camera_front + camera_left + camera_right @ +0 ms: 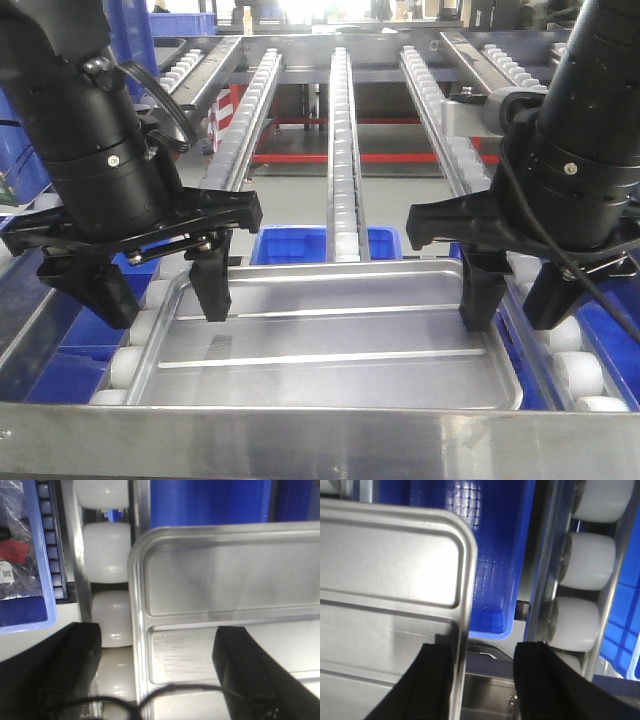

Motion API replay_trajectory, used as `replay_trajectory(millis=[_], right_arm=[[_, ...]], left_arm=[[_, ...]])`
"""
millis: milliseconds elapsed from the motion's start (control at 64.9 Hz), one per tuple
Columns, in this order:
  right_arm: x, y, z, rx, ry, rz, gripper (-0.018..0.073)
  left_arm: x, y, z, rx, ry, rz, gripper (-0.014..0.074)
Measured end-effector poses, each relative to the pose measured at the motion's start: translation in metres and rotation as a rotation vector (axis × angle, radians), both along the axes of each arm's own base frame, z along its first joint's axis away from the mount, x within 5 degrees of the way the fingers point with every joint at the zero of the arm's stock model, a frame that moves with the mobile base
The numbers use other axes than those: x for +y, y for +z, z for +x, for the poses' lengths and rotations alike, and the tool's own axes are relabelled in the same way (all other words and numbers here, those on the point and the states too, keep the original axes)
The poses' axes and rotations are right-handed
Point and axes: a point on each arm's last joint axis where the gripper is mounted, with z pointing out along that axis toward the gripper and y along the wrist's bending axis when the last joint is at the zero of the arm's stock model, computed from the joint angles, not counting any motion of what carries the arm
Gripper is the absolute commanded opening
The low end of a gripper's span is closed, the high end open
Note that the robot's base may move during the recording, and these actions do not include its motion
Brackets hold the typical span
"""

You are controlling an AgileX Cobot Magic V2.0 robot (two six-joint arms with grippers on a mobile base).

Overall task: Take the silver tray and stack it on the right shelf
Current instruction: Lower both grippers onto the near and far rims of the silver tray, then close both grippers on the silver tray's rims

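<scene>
One silver tray [330, 340] lies flat between the two arms, just behind the front bar. Two ribs [300, 359] run across its floor.

Left gripper [165, 312]: two fingers [60, 670], spread apart. The tray's left rim passes between them, with one finger over the tray floor and the other outside, over the rollers. Cannot tell whether either pad touches the metal.

Right gripper [510, 320]: two fingers [555, 685], also spread. One is over the tray floor and one is outside the right rim, with the rim running up between them. Contact can't be made out here either.

White rollers [107, 552]: four in a column beside the outer left finger, and four more beside the outer right finger, the nearest partly hidden. Three roller tracks run back from the tray between the arms.

One blue bin [300, 245] shows beyond the fingers, under the tray's far edge.
</scene>
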Motion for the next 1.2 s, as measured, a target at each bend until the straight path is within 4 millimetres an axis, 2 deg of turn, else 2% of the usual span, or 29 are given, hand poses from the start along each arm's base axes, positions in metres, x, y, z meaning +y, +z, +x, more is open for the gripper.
replay_trajectory(millis=[385,678,894,971,1017,1079,1202], right_arm=[[0.000,0.000,0.001,-0.009,0.001,0.005,0.0359],[0.002,-0.014,0.003,0.030,-0.001,-0.010,0.0359],[0.003,-0.014,0.005,0.031,-0.001,-0.010,0.0359],[0.003,-0.014,0.005,0.031,-0.001,-0.010,0.0334],[0.003,-0.014,0.005,0.031,-0.001,-0.010,0.0306],[0.003,-0.014,0.005,0.028,0.000,-0.008,0.0244],[0.006,-0.013,0.005,0.025,-0.002,0.005,0.0068]], left_arm=[[0.001,-0.001,-0.001,0.017,-0.001,0.011,0.0372],[0.002,-0.002,-0.003,0.041,0.000,0.025,0.0372],[0.002,-0.002,-0.003,0.044,-0.001,0.026,0.0372],[0.002,-0.002,-0.003,0.044,-0.001,0.026,0.0364],[0.002,-0.002,-0.003,0.044,-0.001,0.026,0.0340],[0.002,-0.002,-0.003,0.044,-0.001,0.026,0.0265],[0.002,-0.002,-0.003,0.044,-0.001,0.026,0.0071]])
